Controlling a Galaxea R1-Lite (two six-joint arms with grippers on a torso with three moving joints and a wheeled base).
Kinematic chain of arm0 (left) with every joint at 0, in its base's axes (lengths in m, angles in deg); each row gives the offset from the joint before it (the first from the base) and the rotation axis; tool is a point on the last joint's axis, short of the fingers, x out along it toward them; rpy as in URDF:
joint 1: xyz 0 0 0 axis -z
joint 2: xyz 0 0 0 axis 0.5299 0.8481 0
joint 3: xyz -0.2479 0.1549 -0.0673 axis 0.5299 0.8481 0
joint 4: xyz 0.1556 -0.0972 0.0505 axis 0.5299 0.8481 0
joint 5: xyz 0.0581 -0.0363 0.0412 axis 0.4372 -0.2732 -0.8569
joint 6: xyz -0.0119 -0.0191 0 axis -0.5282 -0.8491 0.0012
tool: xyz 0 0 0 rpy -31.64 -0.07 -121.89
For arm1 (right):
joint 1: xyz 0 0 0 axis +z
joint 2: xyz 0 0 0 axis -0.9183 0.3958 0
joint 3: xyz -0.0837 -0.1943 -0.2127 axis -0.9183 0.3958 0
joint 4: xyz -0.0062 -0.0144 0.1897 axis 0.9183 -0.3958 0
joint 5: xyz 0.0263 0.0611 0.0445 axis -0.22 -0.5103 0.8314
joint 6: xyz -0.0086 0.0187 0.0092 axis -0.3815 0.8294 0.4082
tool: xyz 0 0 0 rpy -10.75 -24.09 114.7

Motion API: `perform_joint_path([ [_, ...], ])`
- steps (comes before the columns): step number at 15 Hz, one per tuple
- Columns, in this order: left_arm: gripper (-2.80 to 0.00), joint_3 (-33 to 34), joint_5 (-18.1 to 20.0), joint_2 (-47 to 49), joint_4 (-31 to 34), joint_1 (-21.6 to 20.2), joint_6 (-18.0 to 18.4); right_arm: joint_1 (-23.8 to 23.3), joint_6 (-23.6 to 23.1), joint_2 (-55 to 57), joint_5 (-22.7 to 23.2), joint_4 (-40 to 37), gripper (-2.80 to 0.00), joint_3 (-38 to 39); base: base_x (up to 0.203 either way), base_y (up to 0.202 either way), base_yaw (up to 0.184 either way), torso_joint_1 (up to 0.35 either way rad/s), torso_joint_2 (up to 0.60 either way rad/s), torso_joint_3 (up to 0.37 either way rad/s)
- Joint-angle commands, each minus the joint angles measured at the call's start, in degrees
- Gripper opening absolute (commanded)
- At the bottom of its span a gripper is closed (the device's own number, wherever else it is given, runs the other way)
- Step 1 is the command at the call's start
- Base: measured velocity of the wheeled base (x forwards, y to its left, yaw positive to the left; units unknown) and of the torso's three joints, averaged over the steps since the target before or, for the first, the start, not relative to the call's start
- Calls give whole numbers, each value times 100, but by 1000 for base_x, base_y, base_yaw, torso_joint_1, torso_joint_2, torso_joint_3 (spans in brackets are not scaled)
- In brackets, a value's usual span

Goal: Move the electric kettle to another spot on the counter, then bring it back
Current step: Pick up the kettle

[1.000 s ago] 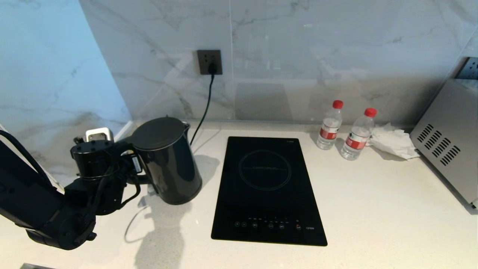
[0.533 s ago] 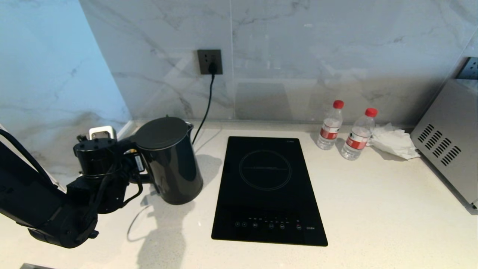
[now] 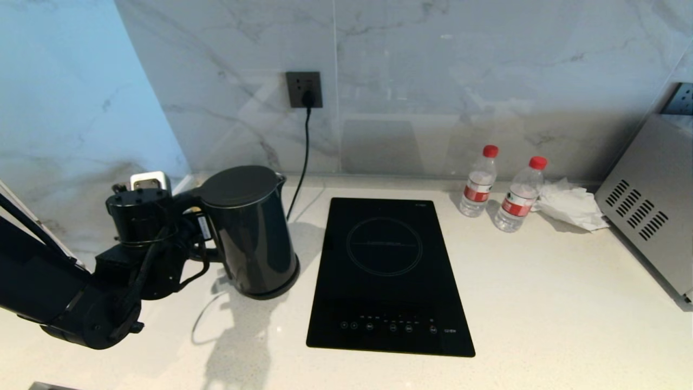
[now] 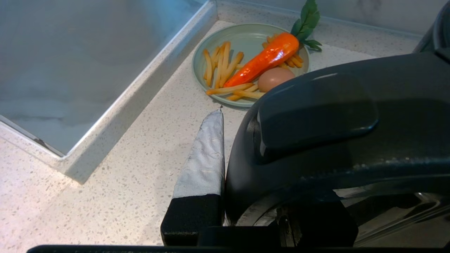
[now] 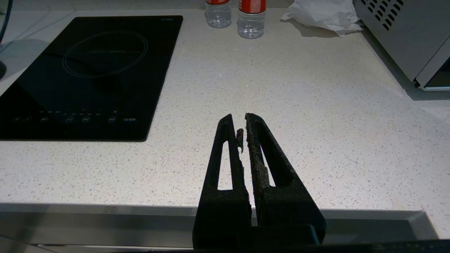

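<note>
The electric kettle (image 3: 252, 233), glossy black with a flat lid, stands upright at the left of the counter (image 3: 541, 303), beside the hob. A slightly wider black rim shows under its bottom. My left gripper (image 3: 199, 234) reaches in from the left and is shut on the kettle's loop handle (image 4: 316, 116). In the left wrist view one tape-wrapped finger (image 4: 205, 158) presses against the handle's side; the other finger is hidden behind it. My right gripper (image 5: 242, 119) hangs shut and empty over the counter's front edge, outside the head view.
A black induction hob (image 3: 387, 271) lies right of the kettle. A cord (image 3: 300, 157) runs down from the wall socket (image 3: 303, 89). Two water bottles (image 3: 478, 184), crumpled tissue (image 3: 571, 203) and a metal appliance (image 3: 649, 206) are at the right. A plate of food (image 4: 246, 35) sits by the left wall.
The kettle, tilted one second ago, has moved a little right and up and now stands upright. My left arm moved with it, still gripping the handle.
</note>
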Motion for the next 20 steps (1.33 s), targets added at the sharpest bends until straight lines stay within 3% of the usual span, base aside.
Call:
perform_joint_path([
  [1, -280, -22, -21, -37, -49, 4, -10, 0, -2, -9, -6, 1, -280, 7, 0, 0, 0, 0, 0, 0],
  [10, -280, -519, -21, -102, 513, 22, -76, 0, -2, -9, -2, 1, -280, 4, 0, 0, 0, 0, 0, 0],
  [20, -280, -620, -12, -212, 724, -127, -245, 0, -2, -8, 1, 1, -280, 6, 0, 0, 0, 0, 0, 0],
])
